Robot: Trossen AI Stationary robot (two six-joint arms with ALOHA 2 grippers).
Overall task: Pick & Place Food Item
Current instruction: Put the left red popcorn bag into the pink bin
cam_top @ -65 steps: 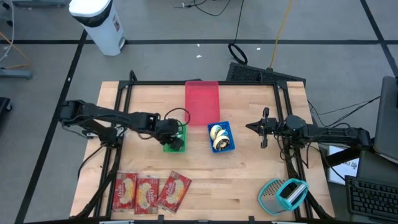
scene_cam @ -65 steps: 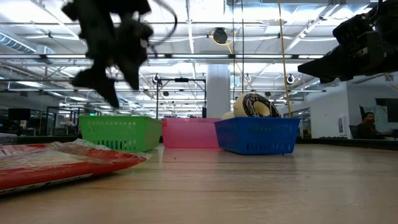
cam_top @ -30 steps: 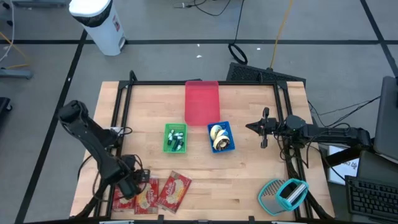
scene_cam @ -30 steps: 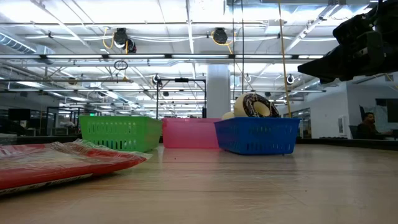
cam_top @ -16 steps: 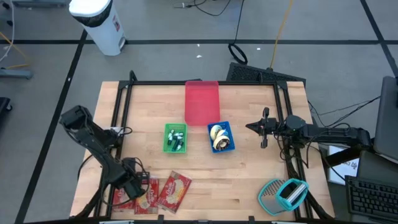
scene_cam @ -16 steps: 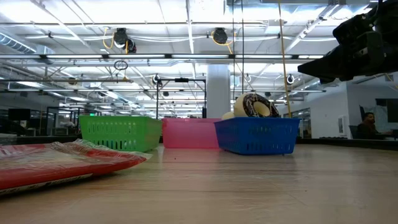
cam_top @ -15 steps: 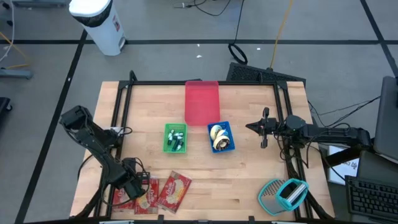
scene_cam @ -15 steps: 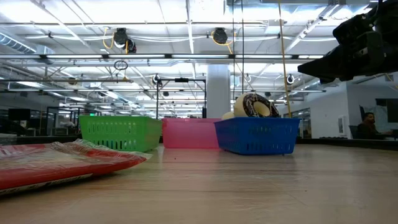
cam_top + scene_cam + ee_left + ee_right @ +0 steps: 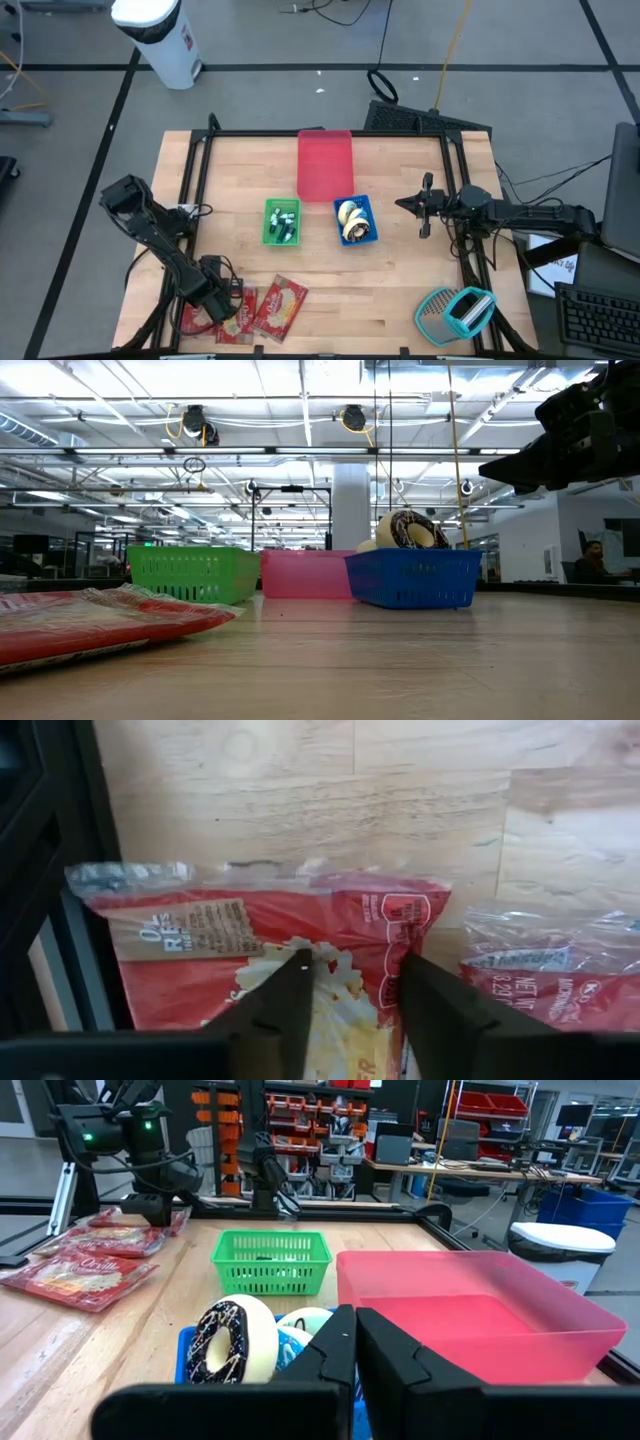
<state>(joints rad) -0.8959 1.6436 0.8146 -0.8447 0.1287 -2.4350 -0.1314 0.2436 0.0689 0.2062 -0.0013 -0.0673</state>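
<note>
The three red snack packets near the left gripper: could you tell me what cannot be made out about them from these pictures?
- Leftmost red snack packet: the high view has it mostly covered by the left gripper; in the left wrist view its lower part runs off the picture edge.
- Whether the fingers touch the packet: not settled by any view.
- Print on all three packets: too small in the high view.
- Right gripper hangs idle, shut.

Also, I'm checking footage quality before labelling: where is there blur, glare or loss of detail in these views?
Low view: the red snack packet close to the lens is soft, and the ceiling lights blow out to white. Left wrist view: glare streaks across the packet's clear plastic seal, and the left claw is dark and blurred. Right wrist view: the right claw is out of focus, while the green basket looks sharp.
</note>
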